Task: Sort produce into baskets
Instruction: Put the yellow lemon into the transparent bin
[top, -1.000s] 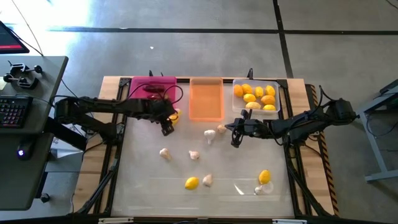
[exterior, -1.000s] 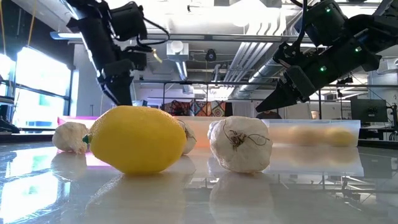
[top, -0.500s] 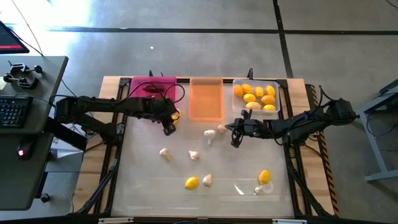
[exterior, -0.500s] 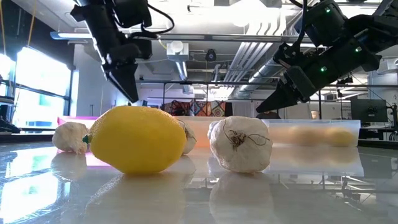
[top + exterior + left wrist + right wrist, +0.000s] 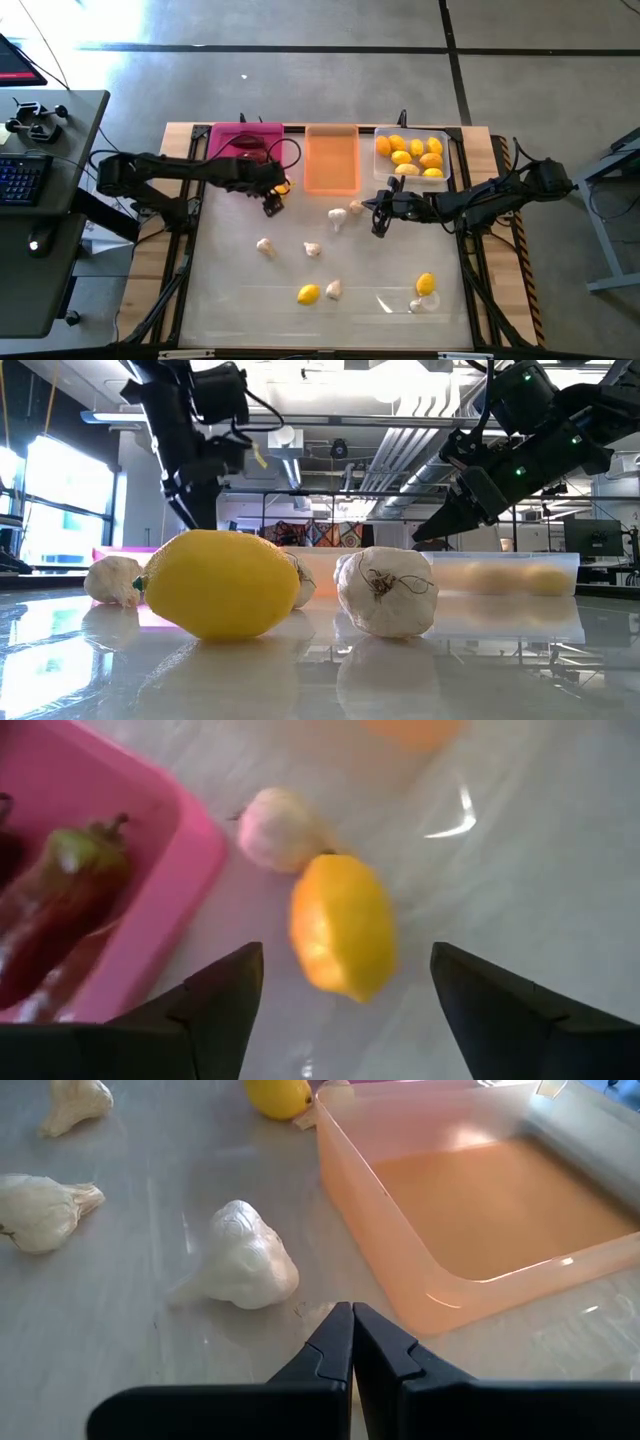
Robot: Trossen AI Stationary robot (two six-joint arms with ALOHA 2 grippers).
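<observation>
My left gripper [image 5: 270,203] is open and hovers just above a lemon [image 5: 343,925] that lies on the table beside the pink basket [image 5: 245,140]; a finger stands on either side of the lemon without touching it. A garlic bulb [image 5: 275,815] lies just past the lemon. Dark red chili peppers [image 5: 60,900] lie in the pink basket. My right gripper [image 5: 378,222] is shut and empty, near a garlic bulb [image 5: 240,1265] in front of the orange basket [image 5: 331,160]. The clear basket [image 5: 412,155] holds several lemons.
More garlic bulbs [image 5: 264,244] [image 5: 313,249] [image 5: 333,289] and two lemons [image 5: 308,294] [image 5: 425,284] lie loose on the table's near half. A clear plastic scrap [image 5: 420,303] lies near the front right. The three baskets stand side by side along the far edge.
My left gripper has opened wider above the lemon beside the pink basket. Nothing on the table has moved.
</observation>
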